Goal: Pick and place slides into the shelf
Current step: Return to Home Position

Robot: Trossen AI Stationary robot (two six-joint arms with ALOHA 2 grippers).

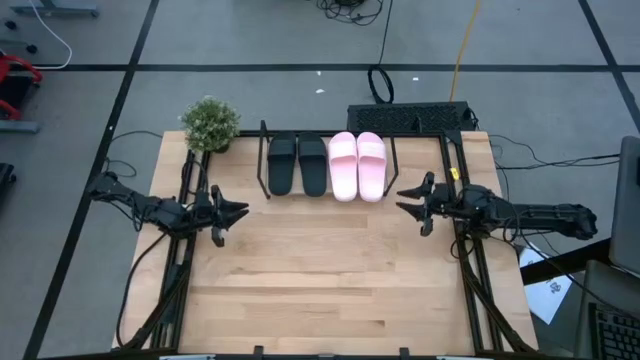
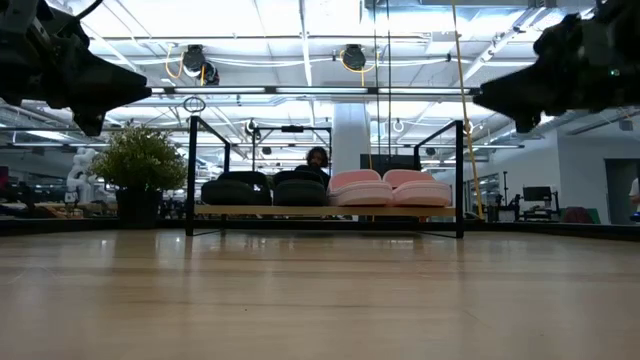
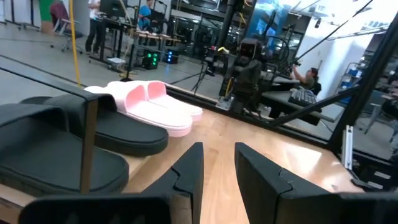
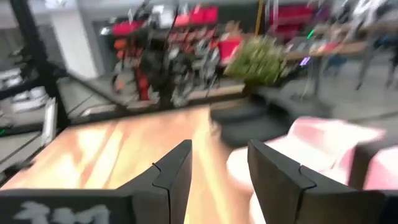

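Pale wooden tabletop spreads under both arms. At its 12 o'clock edge the shelf carries all four slides side by side, the black slides toward 11 o'clock and the pink slides toward 1. The left gripper hovers at 9 o'clock and the right gripper at 3, each with fingers parted and holding nothing. The slides look light, soft and springy. The wide strap probably gives the surest pinch, since a grip on the sole's edge might let it flex and slip.
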